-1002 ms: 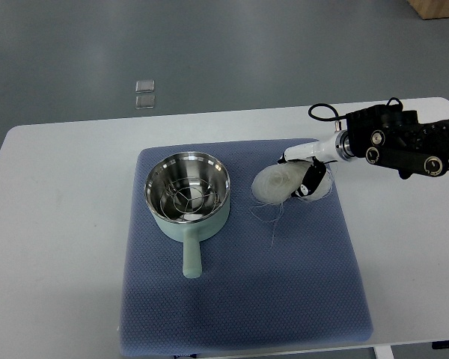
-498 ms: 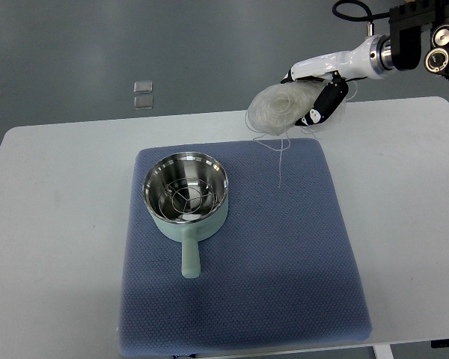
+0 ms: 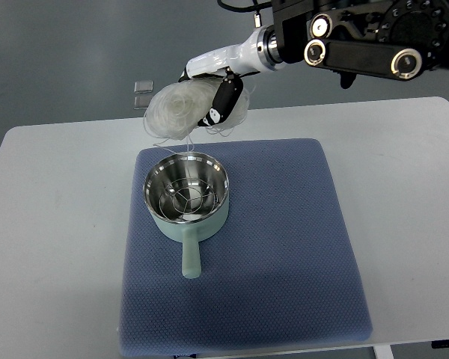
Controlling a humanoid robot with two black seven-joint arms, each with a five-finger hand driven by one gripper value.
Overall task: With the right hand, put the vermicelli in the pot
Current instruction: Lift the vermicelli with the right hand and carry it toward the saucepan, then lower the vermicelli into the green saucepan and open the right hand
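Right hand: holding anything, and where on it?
Yes. The right hand grips the vermicelli bundle at its right end, lifted above the pot.

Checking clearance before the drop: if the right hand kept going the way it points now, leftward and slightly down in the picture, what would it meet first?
Probably the table. The right hand, shut on the vermicelli, heads past the pot toward bare table; depth is unclear.

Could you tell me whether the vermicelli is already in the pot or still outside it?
Outside. The vermicelli is held in the right hand, raised above the pot, which holds only a wire rack.
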